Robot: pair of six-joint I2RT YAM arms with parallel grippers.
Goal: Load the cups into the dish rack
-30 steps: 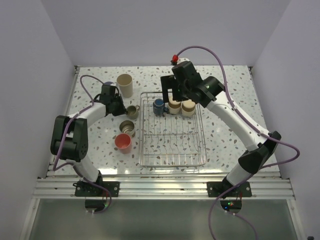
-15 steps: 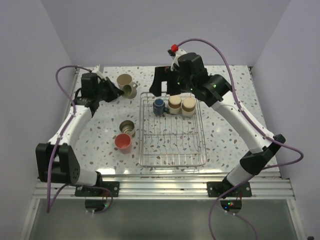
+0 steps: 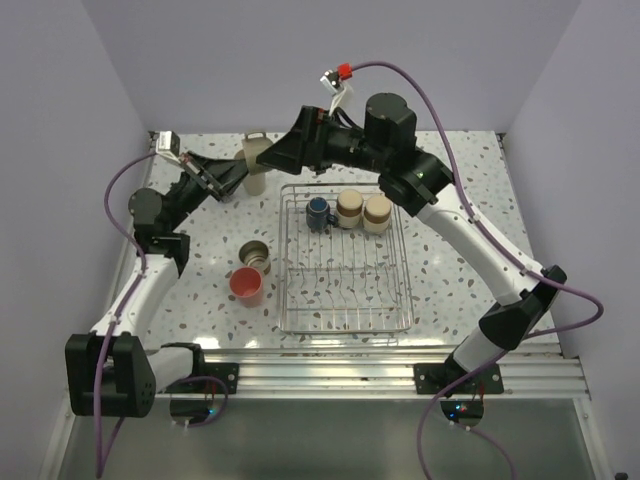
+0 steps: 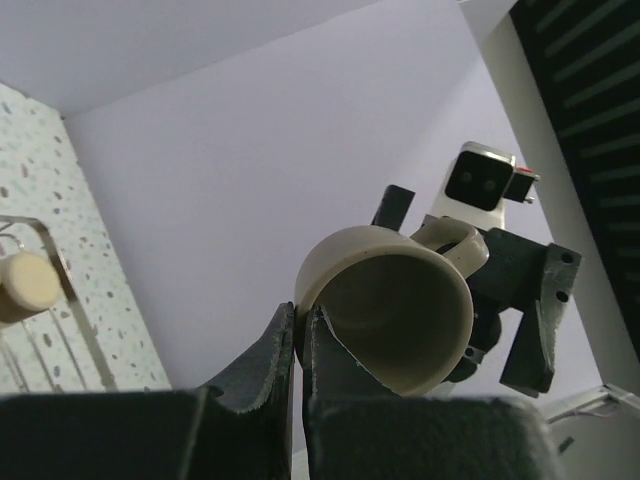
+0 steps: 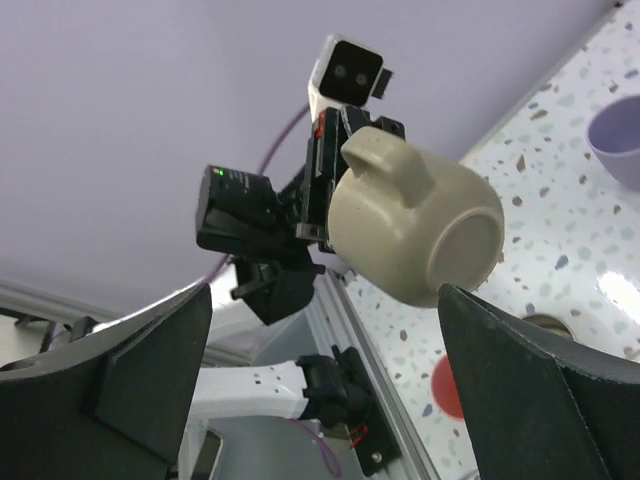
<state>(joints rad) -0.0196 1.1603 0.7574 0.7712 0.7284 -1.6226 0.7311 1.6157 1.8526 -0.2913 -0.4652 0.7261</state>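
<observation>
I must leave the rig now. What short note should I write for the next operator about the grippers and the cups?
Left gripper: shut on the rim of the beige mug, held in the air.
Right gripper: open, empty, facing that mug.
Done: dark blue mug and two tan cups in the dish rack.
Left: the held mug; on the table, steel cup, coral cup, tall tumbler, lavender cup.
</observation>
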